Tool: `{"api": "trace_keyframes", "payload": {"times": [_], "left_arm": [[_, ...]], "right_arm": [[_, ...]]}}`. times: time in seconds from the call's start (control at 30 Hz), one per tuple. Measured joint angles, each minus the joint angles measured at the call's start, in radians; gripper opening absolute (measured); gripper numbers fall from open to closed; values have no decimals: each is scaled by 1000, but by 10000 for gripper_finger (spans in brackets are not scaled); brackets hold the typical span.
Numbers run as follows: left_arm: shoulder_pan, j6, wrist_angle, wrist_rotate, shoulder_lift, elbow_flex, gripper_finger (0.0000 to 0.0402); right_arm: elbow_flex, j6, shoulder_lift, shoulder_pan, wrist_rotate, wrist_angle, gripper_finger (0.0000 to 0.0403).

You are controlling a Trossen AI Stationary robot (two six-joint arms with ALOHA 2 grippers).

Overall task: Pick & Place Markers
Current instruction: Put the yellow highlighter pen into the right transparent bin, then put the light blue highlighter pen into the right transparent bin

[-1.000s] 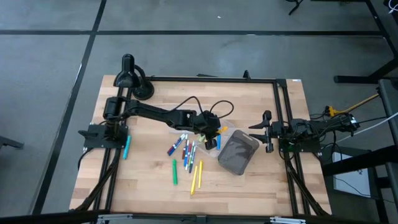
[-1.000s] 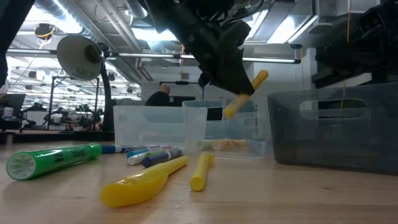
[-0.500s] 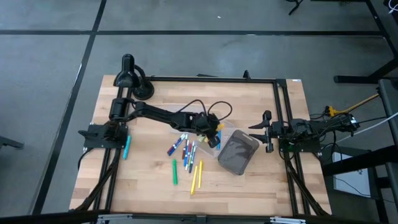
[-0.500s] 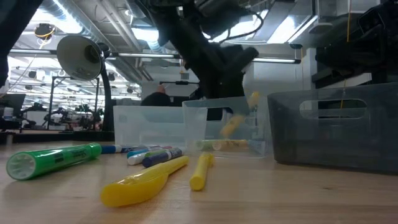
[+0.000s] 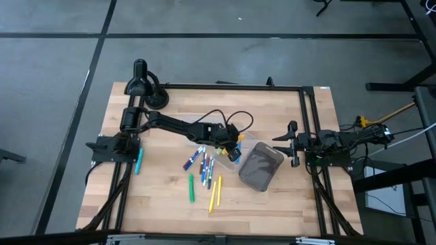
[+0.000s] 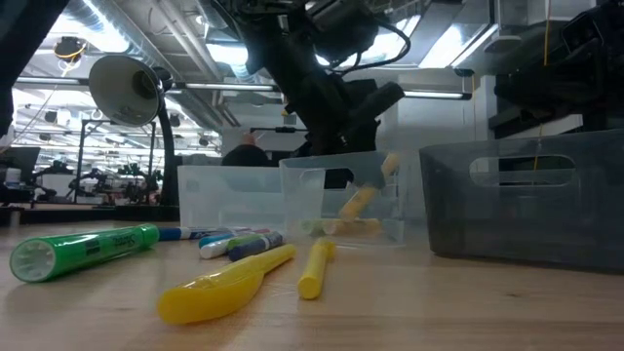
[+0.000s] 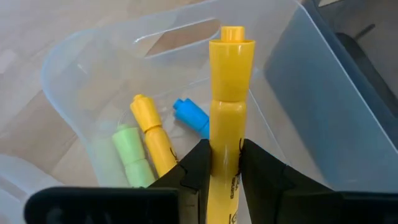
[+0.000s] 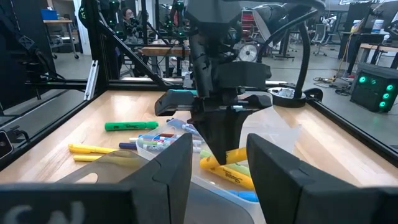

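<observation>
Your left gripper (image 7: 224,171) is down inside the clear tray (image 7: 74,81), fingers clamped on a yellow marker (image 7: 229,99) — cap end tilted up. Three markers lie on the tray floor under it: a yellow one (image 7: 152,134), a green one (image 7: 130,155) and a blue one (image 7: 191,116). From above, your left arm reaches across the table (image 5: 272,197) to that tray, which sits just beside the grey bin (image 5: 261,167). The loose markers (image 5: 203,163) are spread on the wood near the tray — a green (image 6: 83,251) and two yellows (image 6: 229,281) lie nearest the low camera. Your right gripper (image 5: 291,143) waits at the right side, beside the bin, fingers spread and holding nothing.
</observation>
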Motion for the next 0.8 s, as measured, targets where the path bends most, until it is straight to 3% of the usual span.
{"api": "trace_keyframes", "payload": {"times": [0.3,0.8], "left_arm": [[0,0,7,2,0,0,70],[0,44,30,2,0,0,109]], "right_arm": [[0,0,0,0,0,0,152],[0,0,0,0,0,0,152]]}}
